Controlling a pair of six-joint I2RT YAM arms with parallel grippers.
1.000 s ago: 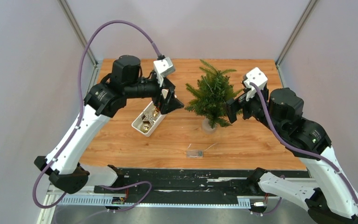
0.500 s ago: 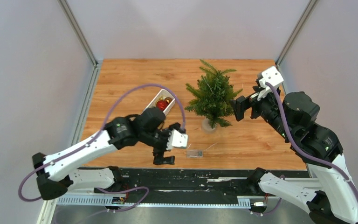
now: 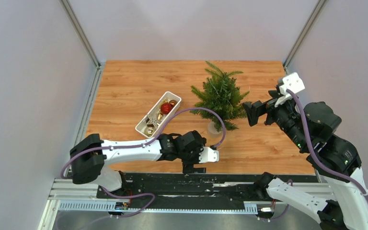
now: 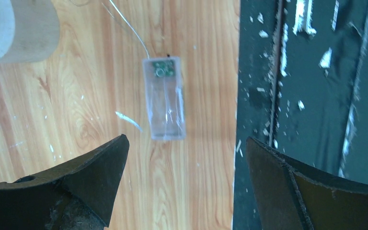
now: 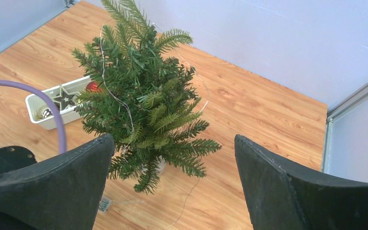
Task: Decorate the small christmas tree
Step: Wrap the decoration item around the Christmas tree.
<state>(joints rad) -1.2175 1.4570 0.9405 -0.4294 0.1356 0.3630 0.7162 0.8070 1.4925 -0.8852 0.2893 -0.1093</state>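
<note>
Left pincer (image 4: 187,143) now low over battery box (image 4: 164,98), table edge (image 4: 235,96) alongside.

No words, numbers or signs can be read here, and the clear little box (image 4: 164,98) and the white tray (image 3: 140,127) show no print big enough to make out.

A wooden table (image 3: 124,81) with pale plank grain is seen mid-frame, enclosed on three sides by plain grey-lilac walls (image 3: 28,96). Slanted aluminium posts (image 3: 79,31) are set at the upper left and upper right. A scuffed black strip (image 3: 230,181) and a ribbed metal rail (image 3: 172,207) are laid along the lower edge, and the whole scene is evenly lit.
</note>
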